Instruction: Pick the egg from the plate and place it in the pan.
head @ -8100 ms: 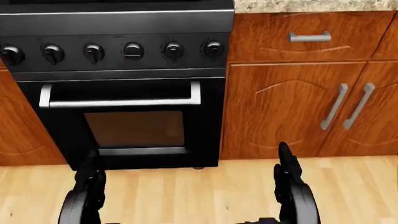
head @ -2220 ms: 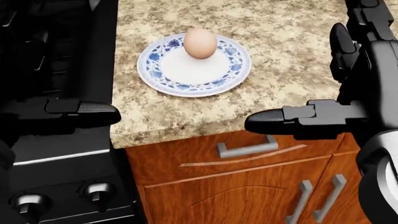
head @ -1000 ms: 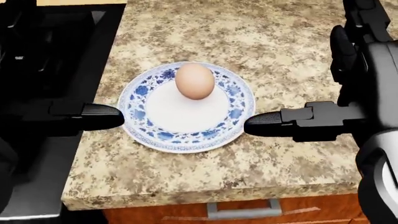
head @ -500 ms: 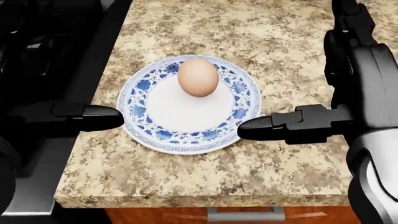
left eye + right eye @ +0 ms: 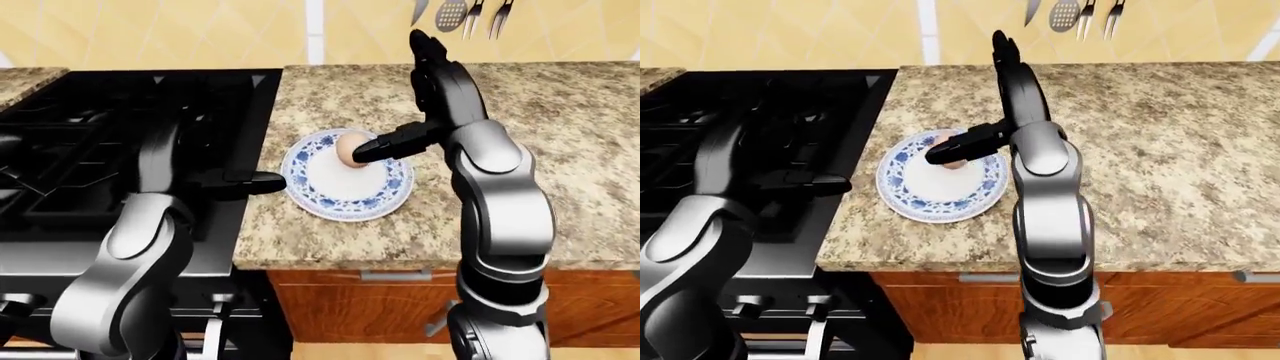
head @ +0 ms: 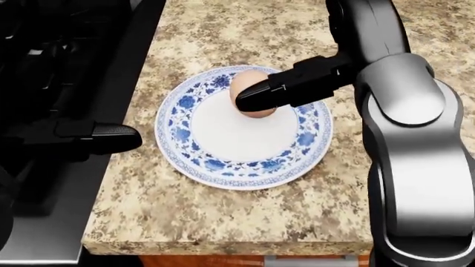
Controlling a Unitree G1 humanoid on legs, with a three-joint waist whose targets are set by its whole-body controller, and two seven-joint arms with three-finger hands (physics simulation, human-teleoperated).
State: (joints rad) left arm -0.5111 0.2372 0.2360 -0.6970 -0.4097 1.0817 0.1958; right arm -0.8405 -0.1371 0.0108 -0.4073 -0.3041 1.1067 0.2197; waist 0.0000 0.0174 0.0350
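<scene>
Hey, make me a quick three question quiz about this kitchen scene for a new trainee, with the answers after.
1. True or false: the egg sits on the plate.
2. Which hand reaches over the egg? A) left hand B) right hand
3. Fill in: the left hand hovers beside the plate, at the edge of the black ____.

Key
1. True
2. B; whether its fingers touch the egg cannot be told.
3. stove

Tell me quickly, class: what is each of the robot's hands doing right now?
Left hand: open, holding nothing, beside the plate at the stove's edge.
Right hand: open, one finger lying across the egg; not closed round it.
</scene>
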